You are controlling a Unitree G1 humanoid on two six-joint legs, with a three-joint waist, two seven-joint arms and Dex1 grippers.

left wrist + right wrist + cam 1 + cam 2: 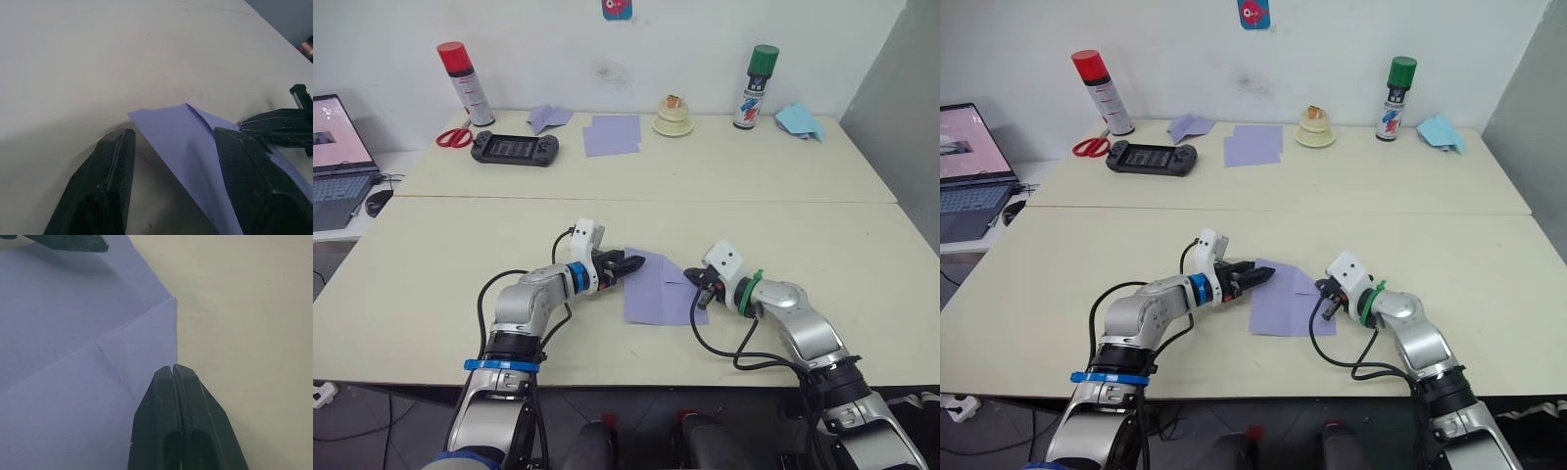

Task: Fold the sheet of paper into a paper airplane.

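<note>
Two tables: the near cream table (440, 294) carries the work; a second table (724, 171) stands behind it against the wall.
Sheet of paper: the lavender sheet of paper (658, 294) lies on the near table between the two grippers, partly folded, with one top corner turned down into a slanted flap and creases running across it.
Left gripper: the left gripper (628, 264) reaches the sheet's upper left corner with its fingers spread apart; in the left wrist view one finger (105, 181) rests on bare table beside the paper and the other lies over the lavender surface, the raised folded edge running between them.
Right gripper: the right gripper (697, 290) sits at the sheet's right edge with its fingers (183, 431) pressed tight together, tips down on the folded flap just inside the paper's edge; nothing is held between them.
Gap between grippers: near each other, fingertips apart, both over the sheet's upper part.
Back table, beyond the jaws: overlapping lavender sheets (612, 135), a flat folded lavender plane (548, 118), a black handheld console (515, 149), red scissors (454, 137), a red-capped spray can (465, 84), a green-capped spray can (756, 87), a small cream dish (673, 118), light-blue folded paper (800, 120).
Far left: an open laptop (337, 162).
</note>
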